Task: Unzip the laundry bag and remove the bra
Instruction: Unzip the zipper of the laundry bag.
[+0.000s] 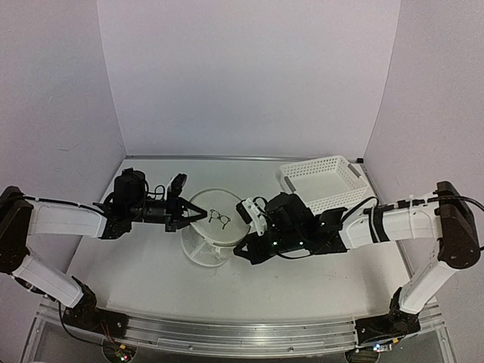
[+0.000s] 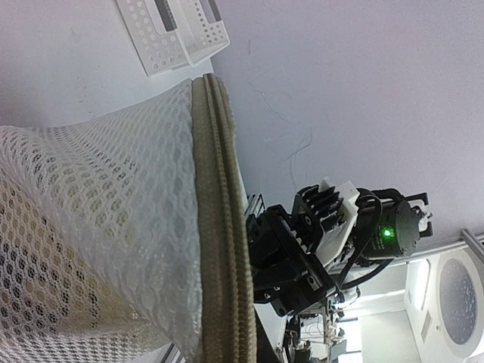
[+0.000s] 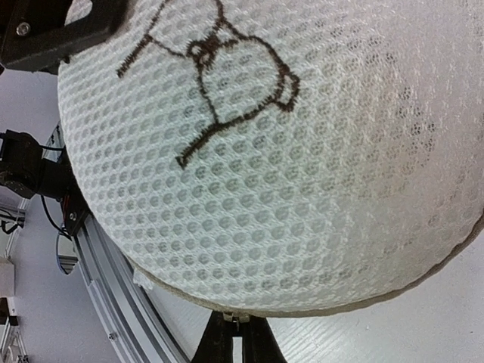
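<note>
The laundry bag [image 1: 212, 236] is a round white mesh pouch standing in the middle of the table, its face with the black pictogram [image 1: 219, 218] turned up. My left gripper [image 1: 191, 215] is shut on the bag's left rim. In the left wrist view the mesh [image 2: 91, 227] and its beige zipper band [image 2: 219, 227] fill the left side and hide my own fingers. My right gripper [image 3: 240, 336] is shut on the small metal zipper pull [image 3: 240, 321] at the bag's edge [image 3: 287, 189]. In the top view the right gripper [image 1: 244, 243] is at the bag's right rim. The bra is hidden.
A white perforated plastic basket [image 1: 325, 181] stands at the back right, also showing in the left wrist view [image 2: 174, 30]. White walls close in the table at the back and sides. A metal rail [image 1: 227, 333] runs along the near edge.
</note>
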You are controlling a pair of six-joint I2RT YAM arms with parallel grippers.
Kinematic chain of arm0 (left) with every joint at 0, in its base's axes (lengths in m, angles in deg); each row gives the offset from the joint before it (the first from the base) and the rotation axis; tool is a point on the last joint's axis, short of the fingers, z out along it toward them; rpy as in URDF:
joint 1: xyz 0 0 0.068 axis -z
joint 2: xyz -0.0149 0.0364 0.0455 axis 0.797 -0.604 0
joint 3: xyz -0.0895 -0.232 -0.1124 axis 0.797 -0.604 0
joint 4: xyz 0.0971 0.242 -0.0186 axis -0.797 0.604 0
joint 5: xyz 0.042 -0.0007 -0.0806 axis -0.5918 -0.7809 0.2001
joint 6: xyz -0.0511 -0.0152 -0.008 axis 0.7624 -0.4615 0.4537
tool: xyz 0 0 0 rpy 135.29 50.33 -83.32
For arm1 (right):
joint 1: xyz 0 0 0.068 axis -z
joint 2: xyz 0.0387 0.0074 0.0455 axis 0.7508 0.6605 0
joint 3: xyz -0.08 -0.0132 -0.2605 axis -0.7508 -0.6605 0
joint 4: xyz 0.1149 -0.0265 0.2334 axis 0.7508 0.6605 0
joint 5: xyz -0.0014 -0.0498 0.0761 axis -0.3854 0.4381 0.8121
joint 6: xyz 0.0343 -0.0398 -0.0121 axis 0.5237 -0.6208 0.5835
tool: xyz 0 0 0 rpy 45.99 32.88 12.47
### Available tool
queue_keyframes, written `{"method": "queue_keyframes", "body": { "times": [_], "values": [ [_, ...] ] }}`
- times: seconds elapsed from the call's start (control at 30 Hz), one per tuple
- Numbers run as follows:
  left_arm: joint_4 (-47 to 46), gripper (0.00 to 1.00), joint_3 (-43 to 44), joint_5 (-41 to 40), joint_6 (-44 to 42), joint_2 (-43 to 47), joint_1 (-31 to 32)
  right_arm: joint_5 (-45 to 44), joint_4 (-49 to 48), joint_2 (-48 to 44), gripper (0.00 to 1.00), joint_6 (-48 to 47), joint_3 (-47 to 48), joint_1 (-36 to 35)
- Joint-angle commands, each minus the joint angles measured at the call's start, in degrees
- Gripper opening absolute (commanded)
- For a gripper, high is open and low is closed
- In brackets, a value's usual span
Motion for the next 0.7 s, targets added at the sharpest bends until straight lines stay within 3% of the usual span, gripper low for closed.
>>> {"method": "queue_keyframes", "body": {
  "times": [0.0,0.27,0.67],
  "values": [
    [-2.34,0.0,3.66,6.46,-3.34,-0.76,-0.01,-2.02,3.23,-5.22,0.0,-5.49,-1.96,0.5],
    [-2.35,0.0,4.98,8.59,-4.58,-4.33,-0.02,-11.49,6.99,-9.97,0.0,-8.24,-5.91,1.02],
    [-2.13,0.0,11.93,12.03,-5.04,-13.83,-0.01,-12.39,7.76,-13.87,0.0,-8.06,-8.41,-0.24]
  ]
}}
